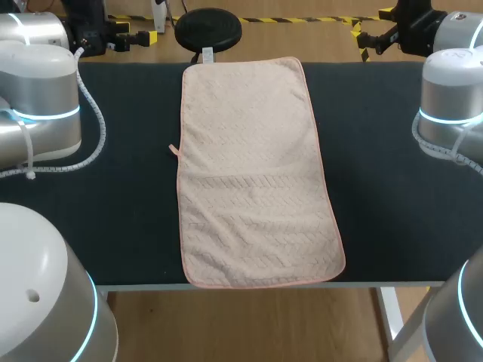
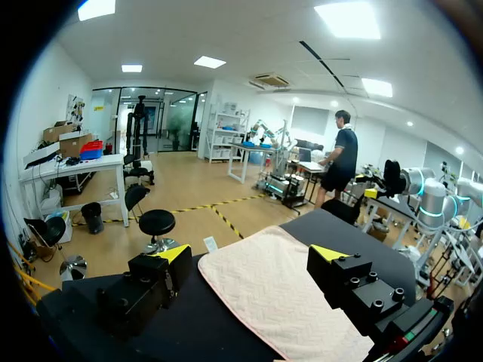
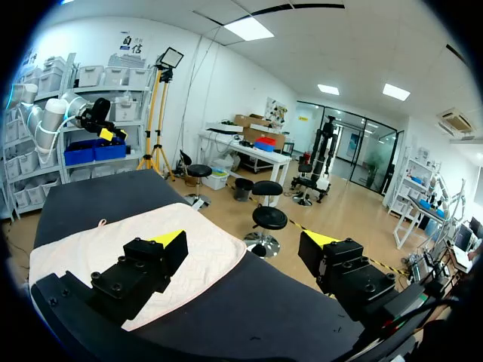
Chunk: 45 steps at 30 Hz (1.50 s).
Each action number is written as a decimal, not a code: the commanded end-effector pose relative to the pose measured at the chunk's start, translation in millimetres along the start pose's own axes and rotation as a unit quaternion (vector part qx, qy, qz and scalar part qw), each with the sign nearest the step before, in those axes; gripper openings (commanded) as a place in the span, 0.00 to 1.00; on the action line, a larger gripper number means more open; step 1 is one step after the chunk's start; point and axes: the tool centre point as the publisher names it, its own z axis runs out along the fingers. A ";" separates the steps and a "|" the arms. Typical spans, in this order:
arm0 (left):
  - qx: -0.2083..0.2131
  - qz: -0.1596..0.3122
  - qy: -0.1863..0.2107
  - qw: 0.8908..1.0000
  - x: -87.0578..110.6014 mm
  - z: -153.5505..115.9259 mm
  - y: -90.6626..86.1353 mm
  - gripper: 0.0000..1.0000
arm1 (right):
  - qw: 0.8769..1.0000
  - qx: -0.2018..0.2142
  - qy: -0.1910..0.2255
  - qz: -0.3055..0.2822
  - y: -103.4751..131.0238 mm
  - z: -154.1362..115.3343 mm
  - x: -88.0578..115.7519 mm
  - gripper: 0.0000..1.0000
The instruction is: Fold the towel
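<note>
1. Across the middle of the dark cloth-covered table [image 1: 392, 219] you have the pale pink rectangular towel with a woven chevron pattern [image 1: 253, 181], spread flat and unfolded, its long sides running from the far edge to the near edge
2. On its left long side you can see a small pink loop [image 1: 173, 149] sticking out onto the table
3. Your left gripper [image 2: 250, 255] hangs above the table, fingers wide apart and holding nothing; the towel lies ahead of it, untouched
4. Your right gripper [image 3: 245, 241] is also raised, fingers spread and bare, with the towel ahead, partly behind one finger
</note>
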 end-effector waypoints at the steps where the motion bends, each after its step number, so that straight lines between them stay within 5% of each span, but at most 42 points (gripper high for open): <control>1: 0.001 0.000 -0.001 1.000 0.3 0.3 0.8 1.00 | 1.000 0.001 0.001 0.000 0.0 -0.1 -0.4 1.00; 14: 0.001 0.000 -0.001 1.000 0.3 0.3 0.8 1.00 | 1.000 0.001 0.001 0.000 0.0 -0.1 -0.4 1.00; 16: -0.026 0.048 0.007 0.998 4.4 3.0 2.0 1.00 | 0.997 0.018 0.030 -0.066 2.7 3.3 3.3 1.00; 21: -0.100 0.164 0.043 0.980 17.0 10.6 1.7 1.00 | 0.964 0.095 0.100 -0.226 4.8 11.8 13.6 1.00; 25: -0.172 0.264 0.072 0.946 29.4 15.6 5.8 1.00 | 0.924 0.142 0.147 -0.323 3.2 14.4 21.6 1.00; 28: -0.184 0.311 0.107 0.926 35.6 16.7 12.0 1.00 | 0.907 0.155 0.164 -0.355 1.0 15.6 25.7 1.00; 45: -0.179 0.317 0.115 0.924 36.8 15.6 12.6 1.00 | 0.909 0.151 0.169 -0.349 0.1 16.4 25.8 1.00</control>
